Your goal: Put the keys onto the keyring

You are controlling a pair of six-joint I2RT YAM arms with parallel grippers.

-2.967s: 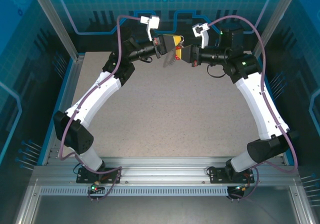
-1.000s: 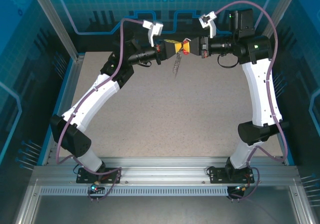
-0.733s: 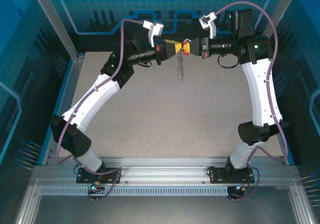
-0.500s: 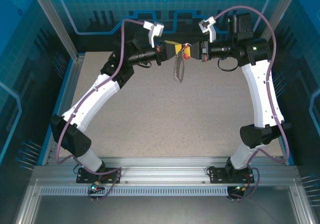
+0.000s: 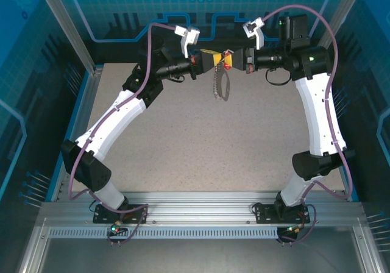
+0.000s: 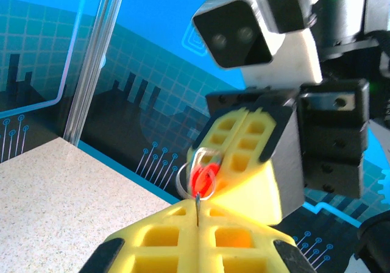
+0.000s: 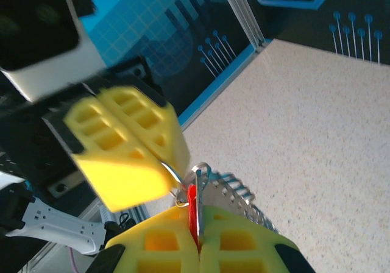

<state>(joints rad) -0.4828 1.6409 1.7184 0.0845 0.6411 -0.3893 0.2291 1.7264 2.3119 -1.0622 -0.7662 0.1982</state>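
The left gripper (image 6: pixel 198 219) is closed on a thin wire ring of the keyring (image 5: pixel 220 88), which hangs just below its fingers, high above the desk (image 5: pixel 201 145). The right gripper (image 7: pixel 196 219) stands tip to tip with it and is closed on the red key (image 7: pixel 192 200). The key head touches the ring, but I cannot tell if it is threaded. By my judgement the threading is under way, and releasing the key is left.

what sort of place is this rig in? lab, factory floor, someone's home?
Most likely a purpose-built robot test cell, probably in a lab: aluminium frame rails around a speckled table, blue printed wall panels with circuit graphics, and a left arm and right arm bolted at the near edge.
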